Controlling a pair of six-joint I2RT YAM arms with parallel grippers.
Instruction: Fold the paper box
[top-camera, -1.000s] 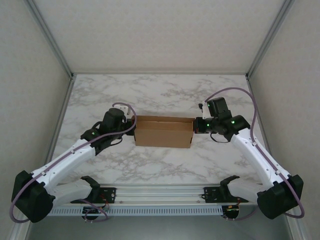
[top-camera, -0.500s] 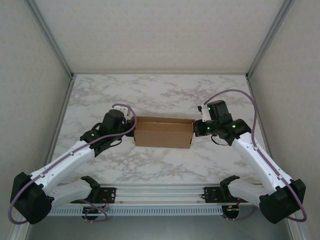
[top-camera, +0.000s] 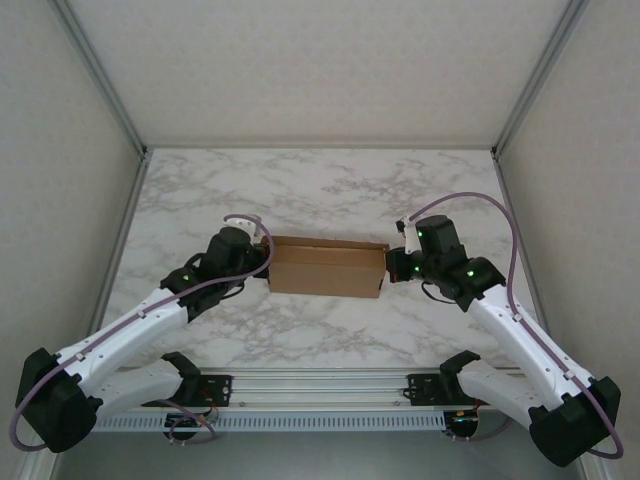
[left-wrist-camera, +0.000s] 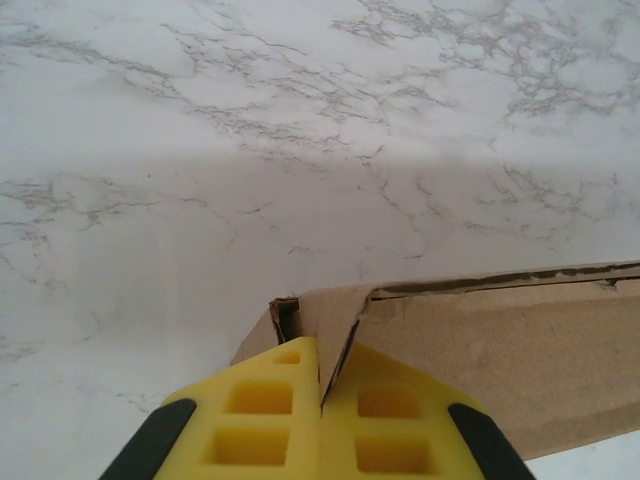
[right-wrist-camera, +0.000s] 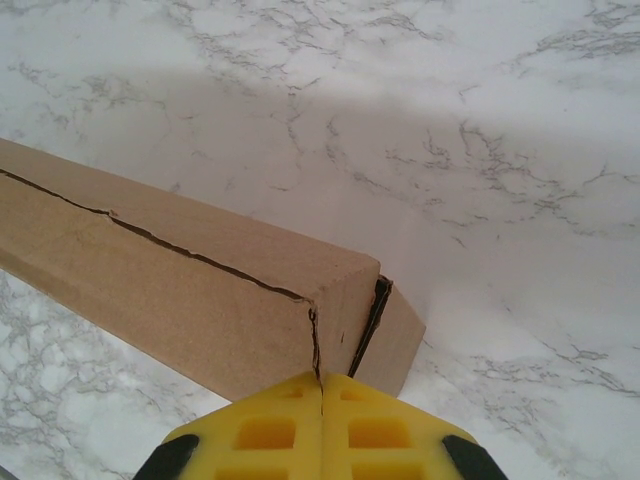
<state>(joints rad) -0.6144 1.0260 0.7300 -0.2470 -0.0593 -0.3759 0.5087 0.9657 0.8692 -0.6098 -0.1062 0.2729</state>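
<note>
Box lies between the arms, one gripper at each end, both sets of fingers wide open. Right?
Not open: the left gripper and right gripper have their fingers shut together at the ends of the paper box, as both wrist views show. The rest holds.

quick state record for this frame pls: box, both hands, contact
box: paper box, folded up into a tray shape, open at the top
location: middle of the marble table, between the arms
left hand: shut, tips at the box's left end
right hand: shut, tips at the box's right end
seams: end flaps gape slightly at both ends
</note>
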